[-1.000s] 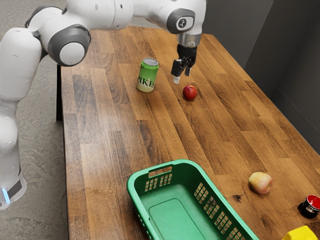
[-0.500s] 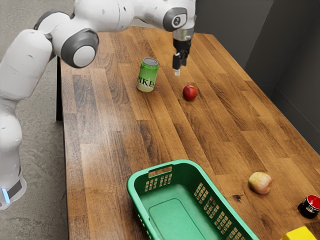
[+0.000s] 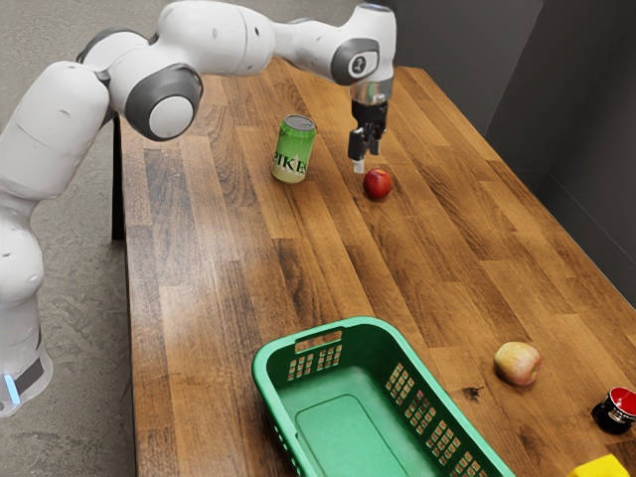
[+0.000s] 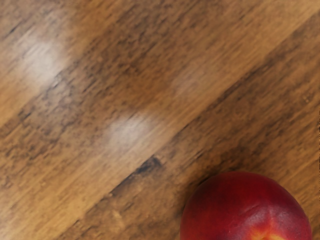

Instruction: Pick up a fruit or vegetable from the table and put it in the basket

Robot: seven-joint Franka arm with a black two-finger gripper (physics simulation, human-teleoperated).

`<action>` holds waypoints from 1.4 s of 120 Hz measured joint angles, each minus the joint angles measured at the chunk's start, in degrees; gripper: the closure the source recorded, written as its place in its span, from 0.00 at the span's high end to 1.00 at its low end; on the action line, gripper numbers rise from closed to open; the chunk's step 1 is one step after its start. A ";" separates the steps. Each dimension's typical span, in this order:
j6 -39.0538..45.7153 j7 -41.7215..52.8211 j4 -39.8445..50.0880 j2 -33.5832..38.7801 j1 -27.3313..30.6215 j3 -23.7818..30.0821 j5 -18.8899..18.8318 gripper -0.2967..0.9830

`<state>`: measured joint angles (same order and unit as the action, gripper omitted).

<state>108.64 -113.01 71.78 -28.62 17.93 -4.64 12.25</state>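
On the brown wood-plank table (image 3: 214, 288): round glossy red fruit (image 3: 378, 184), orange patch on skin per wrist cam. Black 2-finger gripper (image 3: 367, 158) just beside it, tips apart, hand wide. Upright green metal can (image 3: 294, 151) nearby, twd ext. view's left. Green plastic basket (image 3: 370, 326) well apart; yellow-red round fruit (image 3: 518, 364) btwn it & small black cup w/ red interior (image 3: 616, 409).

Grey floor (image 3: 84, 298) and dark walls (image 3: 596, 129) indicate a room.
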 joint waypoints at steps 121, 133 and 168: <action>6.16 7.93 -2.41 -4.22 1.42 2.11 -0.65 0.77; 6.75 8.24 -2.41 -4.44 1.46 2.25 -0.65 0.77; 7.62 8.96 -2.33 -5.68 1.53 2.78 -0.48 0.77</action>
<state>116.26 -104.05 69.46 -34.30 19.46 -1.86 11.78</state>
